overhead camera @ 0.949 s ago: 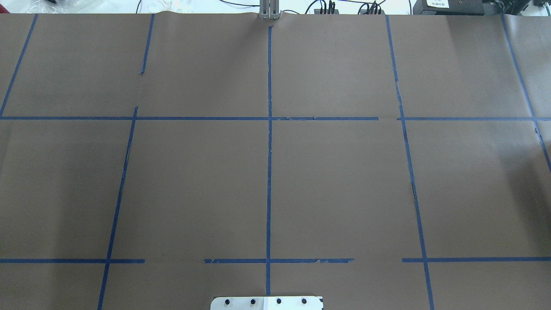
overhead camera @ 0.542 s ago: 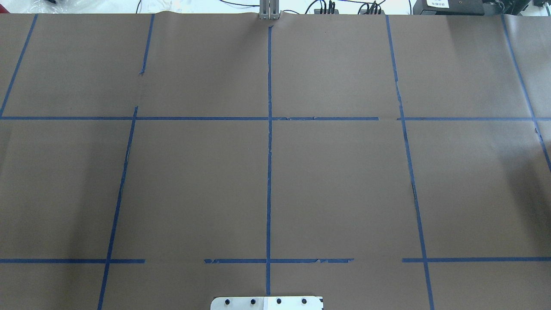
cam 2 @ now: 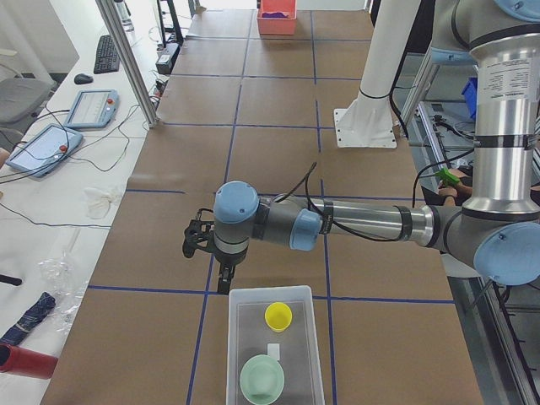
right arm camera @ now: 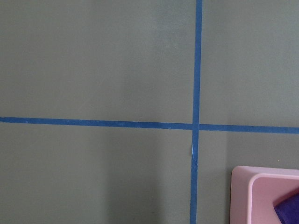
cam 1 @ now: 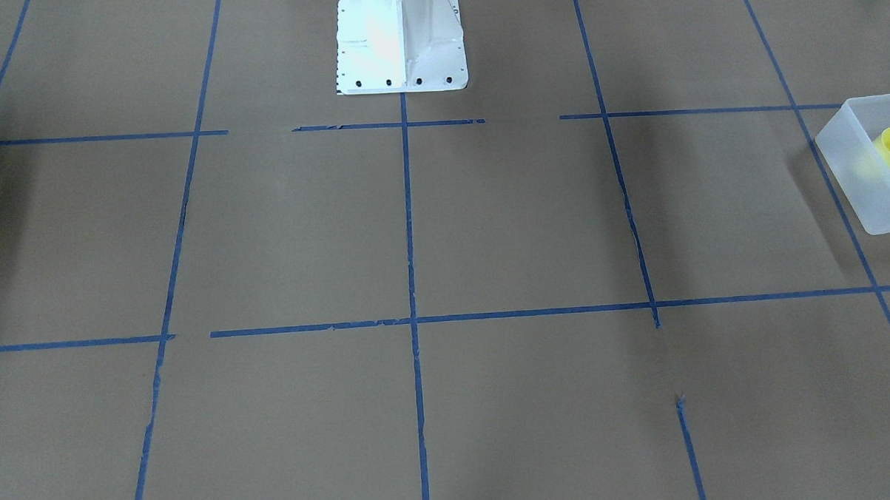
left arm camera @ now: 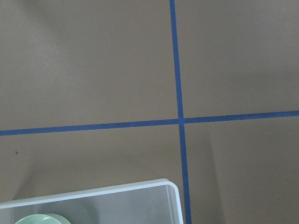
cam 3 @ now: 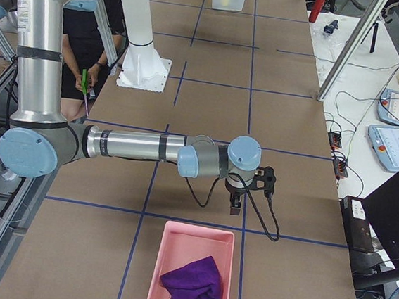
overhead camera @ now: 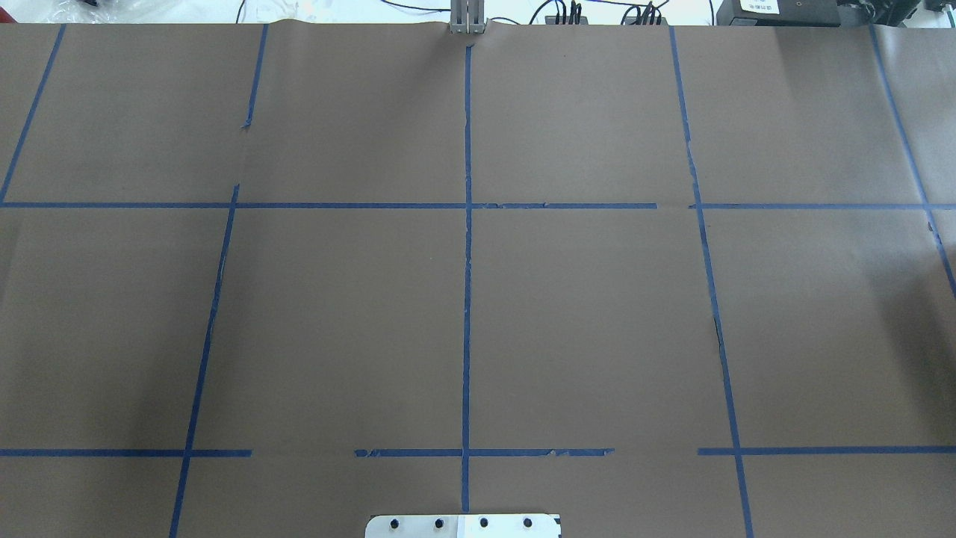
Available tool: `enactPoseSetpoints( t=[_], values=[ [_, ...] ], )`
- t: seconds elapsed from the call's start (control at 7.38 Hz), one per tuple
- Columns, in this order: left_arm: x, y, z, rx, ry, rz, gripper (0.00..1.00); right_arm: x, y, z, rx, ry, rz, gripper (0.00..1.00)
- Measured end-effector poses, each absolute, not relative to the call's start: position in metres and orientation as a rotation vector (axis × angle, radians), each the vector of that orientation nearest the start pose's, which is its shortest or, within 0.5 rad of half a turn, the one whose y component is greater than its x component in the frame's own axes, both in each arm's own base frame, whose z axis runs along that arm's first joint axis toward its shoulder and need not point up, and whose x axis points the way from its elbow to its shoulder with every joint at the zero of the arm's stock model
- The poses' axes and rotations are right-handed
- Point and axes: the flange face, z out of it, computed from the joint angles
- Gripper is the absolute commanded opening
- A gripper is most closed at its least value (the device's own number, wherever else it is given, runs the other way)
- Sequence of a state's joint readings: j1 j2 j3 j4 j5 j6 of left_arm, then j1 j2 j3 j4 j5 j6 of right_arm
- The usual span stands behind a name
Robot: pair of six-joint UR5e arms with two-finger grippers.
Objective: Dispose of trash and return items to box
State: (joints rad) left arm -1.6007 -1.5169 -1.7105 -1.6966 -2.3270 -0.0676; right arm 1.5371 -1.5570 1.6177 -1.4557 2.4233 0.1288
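Entry: small bright yellow tapered plastic cup (cam 2: 278, 315) inside translucent frosted-white rectangular plastic tub (cam 2: 270, 291). I judge task nearly done. I cannot tell whether spread or pressed: left end effector (cam 2: 225, 283), right end effector (cam 3: 236, 207).

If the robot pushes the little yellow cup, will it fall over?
Probably easily: the yellow cup stands mouth up in the box, looks empty and thin, so likely light. It's round and tapered, so once tipped it would likely roll in a curve.

overhead: behind, down | front: faces base (cam 1: 401, 44) | left wrist: close, shares box (left arm camera: 131, 205) with side
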Motion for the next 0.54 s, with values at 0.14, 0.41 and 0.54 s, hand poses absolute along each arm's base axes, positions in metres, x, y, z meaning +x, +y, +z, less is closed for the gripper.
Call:
enactPoseSetpoints(
  t=[0.14,0.41,0.54],
  values=[
    [-0.079,-0.486,0.597,0.180,0.759,-0.013,1.00,0.041,-0.509,0.611,0.094,-0.860,0.014,1.00],
    [-0.077,-0.493,0.589,0.179,0.755,-0.010,1.00,0.040,-0.509,0.612,0.093,-0.859,0.013,1.00],
    [-0.076,-0.496,0.587,0.181,0.749,-0.006,1.00,0.040,-0.509,0.611,0.094,-0.859,0.012,1.00]
  ],
)
